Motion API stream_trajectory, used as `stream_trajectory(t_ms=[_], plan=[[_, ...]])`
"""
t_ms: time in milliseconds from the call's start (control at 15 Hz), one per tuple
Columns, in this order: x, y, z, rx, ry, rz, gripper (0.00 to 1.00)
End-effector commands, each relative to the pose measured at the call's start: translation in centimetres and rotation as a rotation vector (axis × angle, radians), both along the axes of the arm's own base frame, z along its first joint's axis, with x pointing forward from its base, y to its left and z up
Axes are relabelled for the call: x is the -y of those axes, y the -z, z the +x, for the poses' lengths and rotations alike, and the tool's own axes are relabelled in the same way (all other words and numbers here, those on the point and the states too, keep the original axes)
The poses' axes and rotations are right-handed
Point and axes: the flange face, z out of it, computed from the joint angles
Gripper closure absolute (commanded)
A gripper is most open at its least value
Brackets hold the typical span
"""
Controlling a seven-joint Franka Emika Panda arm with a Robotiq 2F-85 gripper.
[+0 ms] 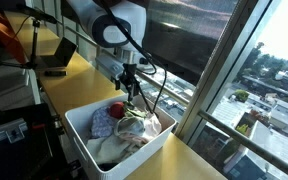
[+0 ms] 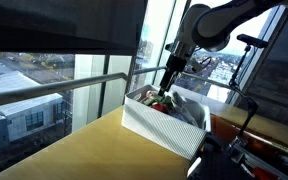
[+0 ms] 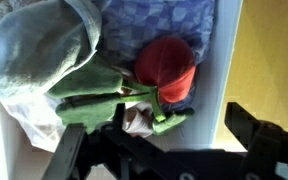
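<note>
Scene: My claw (image 1: 133, 92) hung over an open white bin (image 1: 84, 135) of crumpled laundry. The bin stood on a yellow tabletop (image 1: 74, 80) beside a tall window.

Claw state: In the wrist view my claw (image 3: 164, 152) stood open, its two dark fingers (image 3: 69, 160) spread wide and holding nothing. I could not tell whether they touched the laundry.

Thing nearest: A green leafy plush piece (image 3: 94, 100) lay directly under the claw, on top of the pile and toward the middle of the bin.

Neighbours: A red plush ball touched the green piece on its far side. A blue patterned cloth (image 3: 154, 20) lay beyond that. A grey cloth (image 3: 39, 45) was bunched at the left.

Long axis: In the wrist view the green plush piece ran from side to side, dipping slightly to the right.

Pointing: Its narrower end reached toward the bin wall (image 3: 222, 80) on the right and its broader end lay under the grey cloth. I could make out no front or back on it.

Doing it well: I judged that a straight descent onto the thickest green part would serve best. My fingers opened along the plush piece's length, so a turn of the wrist would let them pinch across it.

Care: I judged the red ball close enough to be caught as well. The bin wall also stood near my right finger.

Other view: An exterior view showed my claw (image 2: 167, 86) just above the bin (image 2: 159, 128) rim.
</note>
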Motion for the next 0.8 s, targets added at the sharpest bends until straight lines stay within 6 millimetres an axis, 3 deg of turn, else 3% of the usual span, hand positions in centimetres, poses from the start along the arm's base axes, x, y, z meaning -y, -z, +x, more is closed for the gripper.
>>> stream_trajectory(t_ms=[0, 267, 533, 600, 733], plan=[[-0.9, 5.1, -0.4, -0.058, -0.029, 0.023, 0.00], [-1.0, 8.8, -0.7, -0.106, -0.043, 0.018, 0.00], [-0.8, 9.8, -0.2, -0.120, -0.058, 0.011, 0.00], [-0.7, 9.9, 0.0, -0.120, -0.058, 0.011, 0.25], [-0.5, 9.7, 0.1, -0.119, -0.062, 0.009, 0.34]])
